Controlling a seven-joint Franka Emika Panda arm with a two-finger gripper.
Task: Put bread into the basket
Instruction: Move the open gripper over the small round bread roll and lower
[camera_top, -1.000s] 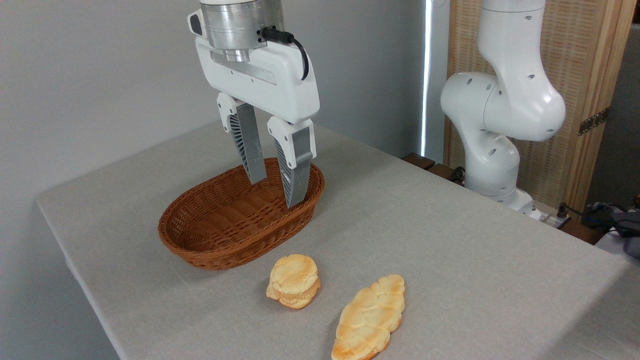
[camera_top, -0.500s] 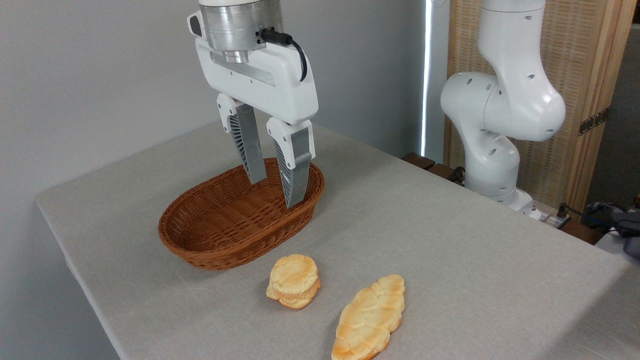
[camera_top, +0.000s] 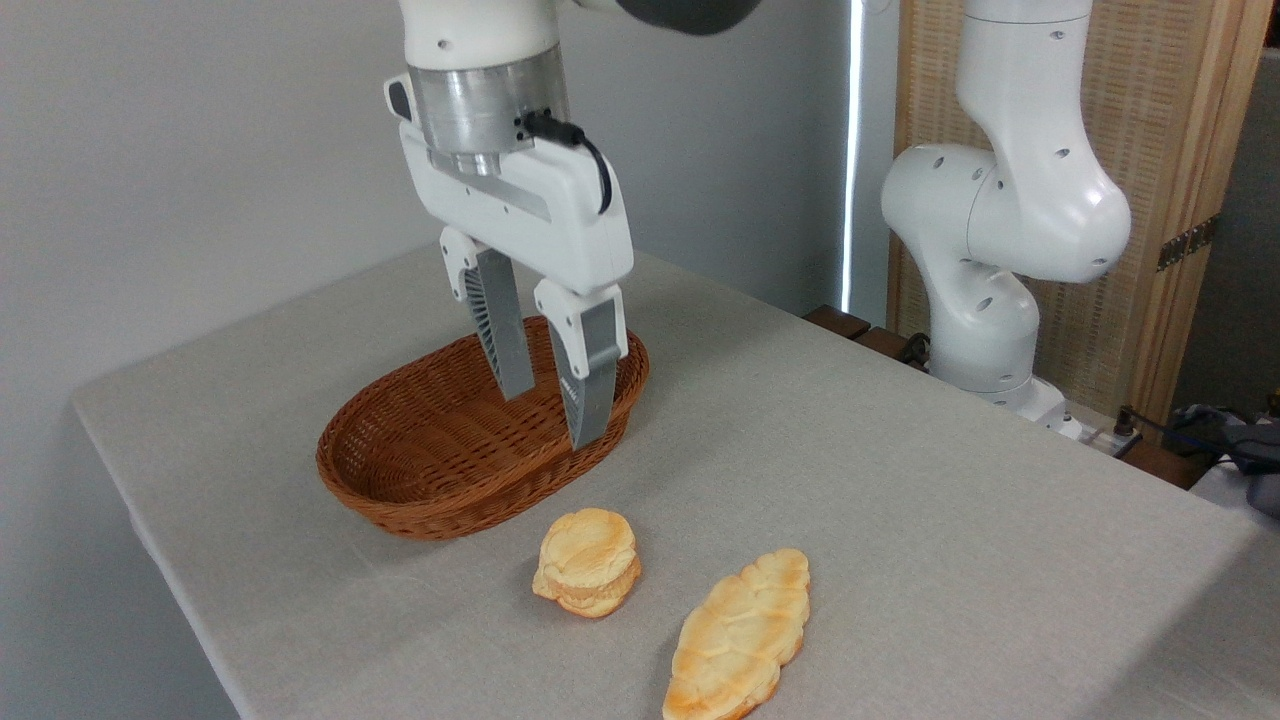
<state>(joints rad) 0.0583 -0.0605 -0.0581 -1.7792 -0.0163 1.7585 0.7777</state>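
My gripper (camera_top: 550, 420) hangs fingertips-down over the near right end of the basket (camera_top: 420, 480), jaws fully open, nothing between them. One finger (camera_top: 500, 335) shows against the basket's inner weave, the other finger (camera_top: 592, 375) sits closer to the camera with its tip in front of the rim; whether either touches the wicker I cannot tell. The basket holds nothing. The bun (camera_top: 588, 562) lies on the table (camera_top: 900, 480), below my fingertips in the picture, on the camera side of the basket, just clear of its rim. The loaf (camera_top: 738, 635) lies flat beside the bun, further right and nearer the camera, not touching it. My arm's base (camera_top: 1000, 250) stands well off to my right, at the table's far edge.
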